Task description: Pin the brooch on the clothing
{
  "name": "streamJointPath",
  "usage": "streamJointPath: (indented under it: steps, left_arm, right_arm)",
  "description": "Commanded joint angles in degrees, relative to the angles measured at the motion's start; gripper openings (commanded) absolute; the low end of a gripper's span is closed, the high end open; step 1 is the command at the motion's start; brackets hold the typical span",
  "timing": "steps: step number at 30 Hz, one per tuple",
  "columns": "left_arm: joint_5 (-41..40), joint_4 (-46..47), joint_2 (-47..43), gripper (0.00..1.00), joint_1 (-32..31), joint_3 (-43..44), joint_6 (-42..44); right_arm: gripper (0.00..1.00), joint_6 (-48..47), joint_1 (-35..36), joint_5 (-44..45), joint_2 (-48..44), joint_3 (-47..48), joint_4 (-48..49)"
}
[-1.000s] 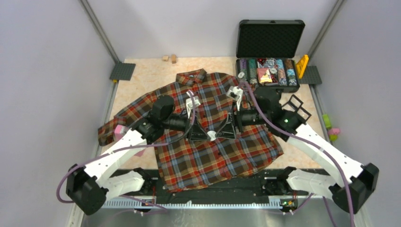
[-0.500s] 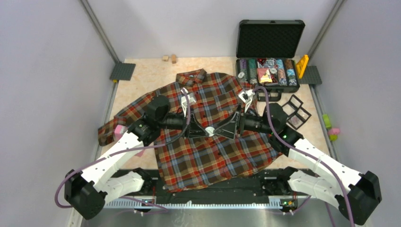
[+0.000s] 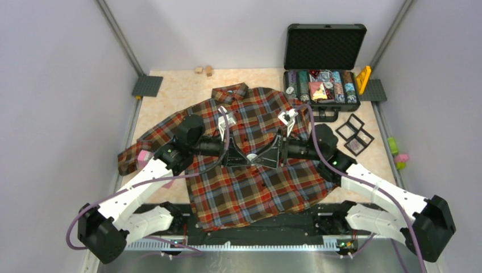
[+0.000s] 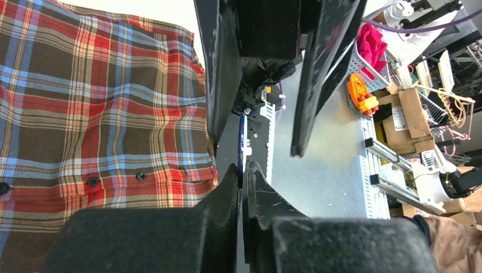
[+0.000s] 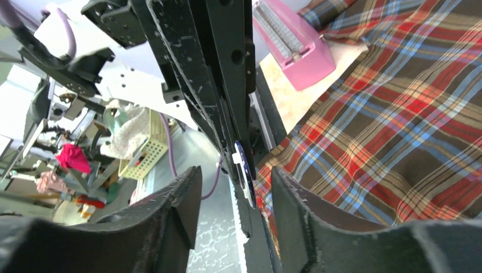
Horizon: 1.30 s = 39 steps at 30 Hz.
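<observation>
Left pincer [image 4: 242, 170] is squeezed shut on the brooch [image 5: 244, 169] and holds it at the very tips, high above the middle of the shirt [image 3: 244, 193]. Right pincer [image 5: 234, 185] faces it nose to nose from the other side. Its two fingers [image 5: 170, 227] stand apart, one on each side of the brooch, and I cannot see them touching it. From the side the brooch looks like a thin blue sliver, so I cannot see its pin.

I think the brooch is very light, hard and a bit slippery. It could twist or pop out if it is squeezed wrong. Its flat faces look like the best place to hold it, with the pin side left free. The pin is likely thin and easy to bend.

The shirt lies spread out under both pincers. It is soft and floppy, so it may bunch up or slide when the pin pushes in. Far at the back right, a black case [image 3: 324, 85] stands with its lid up.
</observation>
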Motion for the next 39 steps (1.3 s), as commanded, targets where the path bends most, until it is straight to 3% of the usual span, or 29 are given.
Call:
streamJointPath:
  steps: [1, 5, 14, 21, 26, 34, 39]
  left_arm:
    - [1.34, 2.57, -0.38, 0.00, 0.35, -0.41, -0.32]
    - [1.15, 2.55, -0.65, 0.00, 0.35, -0.43, -0.23]
    - [1.62, 2.37, -0.93, 0.00, 0.32, -0.46, 0.03]
    - [1.62, 2.32, -1.28, 0.00, 0.32, -0.58, 0.12]
    - [1.69, 2.36, -1.24, 0.00, 0.32, -0.59, 0.12]
    - [3.71, 2.65, -0.76, 0.00, 0.34, -0.45, -0.12]
    - [4.19, 2.74, -0.33, 0.00, 0.32, -0.43, -0.39]
  right_arm:
    - [0.47, -1.78, 2.53, -0.66, 1.93, 1.48, 0.96]
    - [0.36, -1.43, 2.67, -1.10, 2.51, 1.38, 1.98]
    - [0.39, -2.32, 2.67, 0.79, -0.76, 0.89, -0.49]
    - [0.35, -3.43, 2.67, 1.39, -1.21, 1.08, -2.53]
    - [0.28, -3.43, 2.67, 1.63, -1.20, 0.73, -2.34]
    - [0.07, -3.19, 2.67, 4.02, 0.58, 1.53, -4.24]
    - [0.03, -4.95, 2.70, 6.10, 2.89, 3.40, -8.35]
